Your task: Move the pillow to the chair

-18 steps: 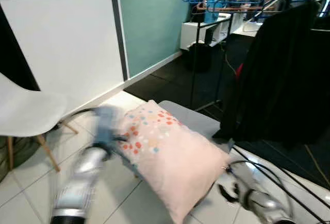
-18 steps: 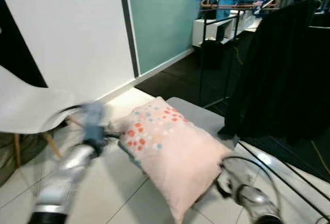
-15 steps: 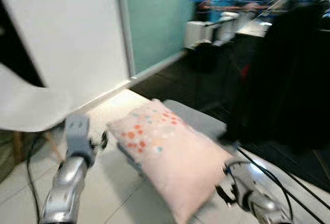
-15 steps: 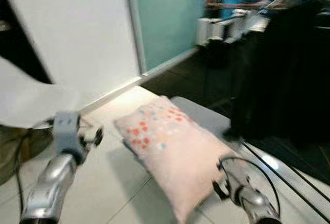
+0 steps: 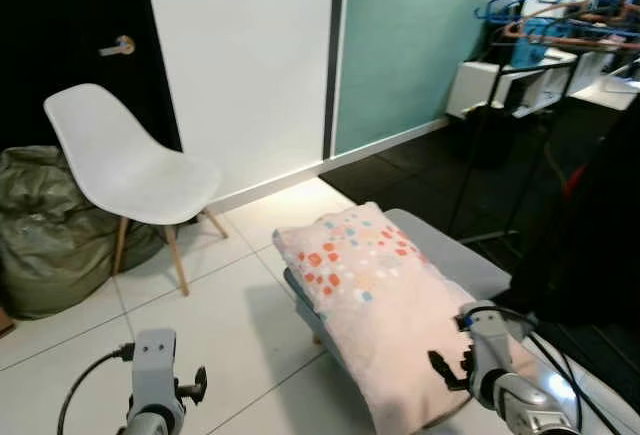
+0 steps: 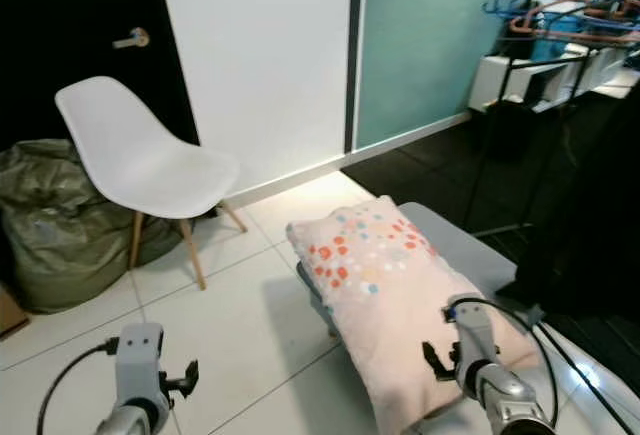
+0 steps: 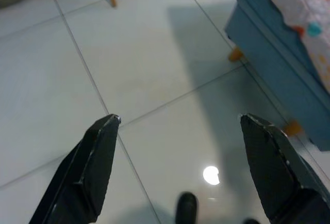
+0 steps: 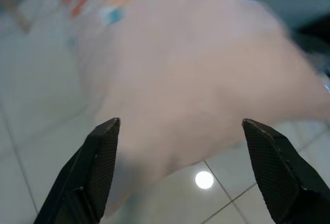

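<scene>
The pale pink pillow with coloured dots (image 5: 385, 305) lies on a blue-grey padded stool (image 5: 455, 260), well apart from the white moulded chair (image 5: 125, 170). The right gripper (image 8: 180, 177) hovers just above the pillow's near end — fingers (image 8: 98, 167) spread wide, holding nothing. The left gripper (image 7: 180, 175) hangs over white floor tiles (image 7: 144, 69), equally spread and empty.

Pink dotted pillow (image 5: 385, 305) atop a low blue-grey stool (image 5: 450, 260) on white tiled floor (image 5: 215, 320).

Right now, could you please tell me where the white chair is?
The white chair stands left of centre in the head views, against the wall by the dark door, beside a green bag, and well left of the pillow.
</scene>
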Available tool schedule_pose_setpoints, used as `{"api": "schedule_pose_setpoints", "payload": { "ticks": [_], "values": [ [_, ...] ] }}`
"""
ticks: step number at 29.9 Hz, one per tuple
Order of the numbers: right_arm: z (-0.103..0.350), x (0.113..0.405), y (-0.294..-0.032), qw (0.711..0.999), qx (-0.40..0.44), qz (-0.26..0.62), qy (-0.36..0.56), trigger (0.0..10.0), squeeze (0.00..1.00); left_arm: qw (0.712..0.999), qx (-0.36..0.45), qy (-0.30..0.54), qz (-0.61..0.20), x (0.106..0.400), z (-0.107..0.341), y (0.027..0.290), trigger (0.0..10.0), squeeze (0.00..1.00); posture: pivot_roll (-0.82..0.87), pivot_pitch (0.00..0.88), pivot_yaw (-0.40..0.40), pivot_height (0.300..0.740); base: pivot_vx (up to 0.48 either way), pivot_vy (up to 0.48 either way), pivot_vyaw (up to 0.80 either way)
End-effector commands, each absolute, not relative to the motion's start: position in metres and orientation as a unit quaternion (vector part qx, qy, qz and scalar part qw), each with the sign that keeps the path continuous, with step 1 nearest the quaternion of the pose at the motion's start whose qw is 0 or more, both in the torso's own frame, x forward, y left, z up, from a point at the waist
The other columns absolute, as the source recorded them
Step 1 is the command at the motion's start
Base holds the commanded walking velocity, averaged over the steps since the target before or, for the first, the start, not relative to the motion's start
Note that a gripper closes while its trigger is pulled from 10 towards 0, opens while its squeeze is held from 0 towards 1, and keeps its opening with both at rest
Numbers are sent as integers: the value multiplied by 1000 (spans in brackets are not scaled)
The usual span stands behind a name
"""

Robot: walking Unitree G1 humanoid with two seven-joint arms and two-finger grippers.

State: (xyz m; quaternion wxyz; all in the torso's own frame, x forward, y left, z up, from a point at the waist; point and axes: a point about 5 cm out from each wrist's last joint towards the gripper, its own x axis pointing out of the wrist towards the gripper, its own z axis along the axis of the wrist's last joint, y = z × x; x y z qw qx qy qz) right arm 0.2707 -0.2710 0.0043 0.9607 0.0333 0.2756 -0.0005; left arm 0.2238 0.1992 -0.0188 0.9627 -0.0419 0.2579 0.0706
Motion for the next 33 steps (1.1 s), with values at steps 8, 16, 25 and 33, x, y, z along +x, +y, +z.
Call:
{"api": "schedule_pose_setpoints", "payload": {
  "ticks": [8, 16, 25, 33],
  "values": [
    [15, 279, -278, 964, 125, -32, 234, 10000, 0, 966, -86, 232, 71, 241, -16, 195, 10000, 0, -224, 0, -22, 739, 0, 0, 0],
    [16, 282, -271, 965, 140, -15, 220, 10000, 0, 972, -94, 195, 90, 251, -11, 212, 10000, 0, -180, 0, -29, 739, 0, 0, 0],
    [11, 279, -261, 963, 138, 14, 230, 10000, 0, 972, -100, 191, 95, 246, -16, 219, 10000, 0, -101, 0, -45, 739, 0, 0, 0],
    [9, 278, -258, 963, 142, 16, 227, 10000, 0, 977, -90, 176, 82, 247, -11, 210, 10000, 0, -112, 0, -38, 739, 0, 0, 0]
  ]
}}
